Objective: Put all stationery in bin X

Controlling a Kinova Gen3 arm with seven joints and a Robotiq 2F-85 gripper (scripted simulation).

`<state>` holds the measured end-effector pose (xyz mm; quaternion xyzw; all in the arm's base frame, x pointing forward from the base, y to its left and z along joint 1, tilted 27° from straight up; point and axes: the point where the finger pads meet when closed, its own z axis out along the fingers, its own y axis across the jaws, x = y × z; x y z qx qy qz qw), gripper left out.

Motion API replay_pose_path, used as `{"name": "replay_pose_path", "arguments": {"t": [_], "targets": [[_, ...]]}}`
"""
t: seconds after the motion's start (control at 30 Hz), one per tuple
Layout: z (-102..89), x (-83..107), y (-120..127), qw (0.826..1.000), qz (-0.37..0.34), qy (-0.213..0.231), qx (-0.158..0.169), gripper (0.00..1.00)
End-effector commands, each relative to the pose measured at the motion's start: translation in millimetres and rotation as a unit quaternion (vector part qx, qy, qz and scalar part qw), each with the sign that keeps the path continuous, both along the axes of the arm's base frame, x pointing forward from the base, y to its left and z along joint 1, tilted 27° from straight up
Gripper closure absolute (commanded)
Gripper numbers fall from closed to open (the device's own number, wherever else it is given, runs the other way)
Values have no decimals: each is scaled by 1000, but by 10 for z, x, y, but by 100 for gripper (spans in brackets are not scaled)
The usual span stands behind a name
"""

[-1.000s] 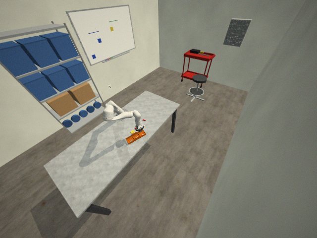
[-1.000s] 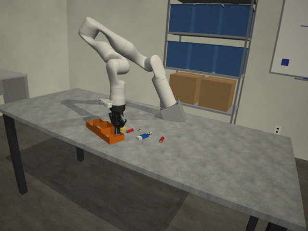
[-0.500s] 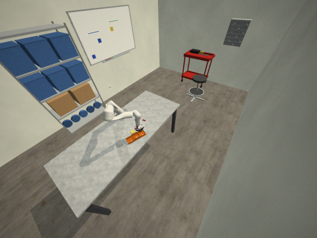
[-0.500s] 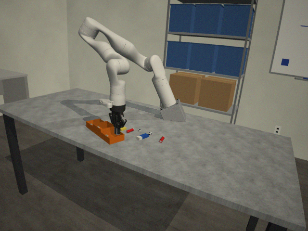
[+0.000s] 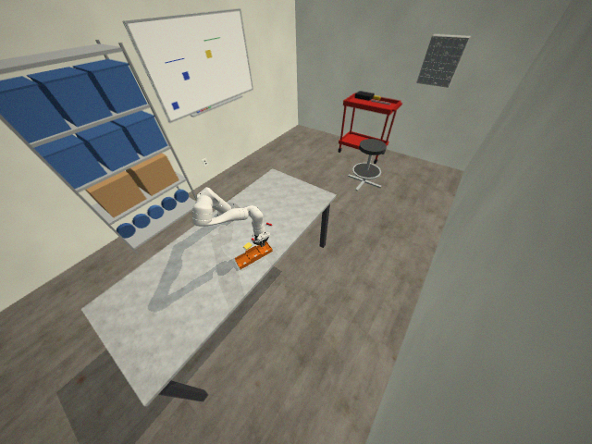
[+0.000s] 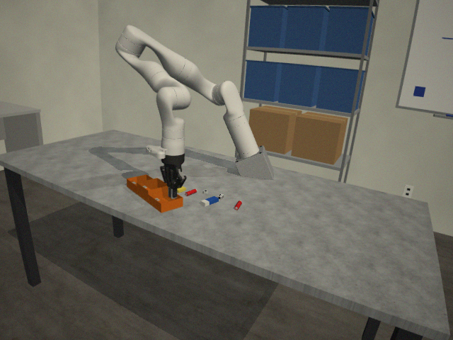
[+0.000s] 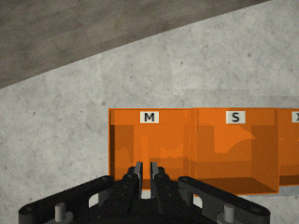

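Overhead, the room shows a wood-plank floor (image 5: 334,305), cream and grey walls, and a long grey mottled table (image 5: 157,305) on dark legs running from lower left toward the centre of the frame. Against the left wall leans a metal shelf rack (image 5: 125,57) loaded with blue bins, two cardboard boxes and a row of blue round tubs. A whiteboard (image 5: 224,80) hangs beside it, and in the upper right a red cart (image 5: 345,101) stands by a round grey stool (image 5: 372,146), with a dark poster (image 5: 442,60) on the wall above.

In the exterior view the white Kinova arm (image 6: 171,95) rises from its grey wedge base (image 6: 261,170) and bends down to the orange three-part bin tray (image 6: 138,185) left of centre. The gripper (image 6: 173,190) points straight down into the tray's near end compartment, its fingers nearly shut, only a thin slit between them, gripping nothing. The wrist view places that compartment under the label M (image 7: 149,117), with S (image 7: 235,117) next to it and the X bin (image 7: 289,140) cut off at the right edge.

Right of the tray on the table lie a yellow block (image 6: 181,190), a red cylinder (image 6: 190,192), a small dark-and-white piece (image 6: 205,191), a blue-and-white eraser-like piece (image 6: 209,201) and a second red cylinder (image 6: 238,205), all outside the bins.
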<state>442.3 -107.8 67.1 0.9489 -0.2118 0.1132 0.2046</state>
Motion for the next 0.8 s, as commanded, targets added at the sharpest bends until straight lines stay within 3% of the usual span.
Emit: {"name": "replay_pose_path", "arguments": {"t": [0.0, 0.77], "targets": [[7, 5, 4, 1000, 0, -1, 0, 91], [113, -11, 57, 1000, 0, -1, 0, 91]]}}
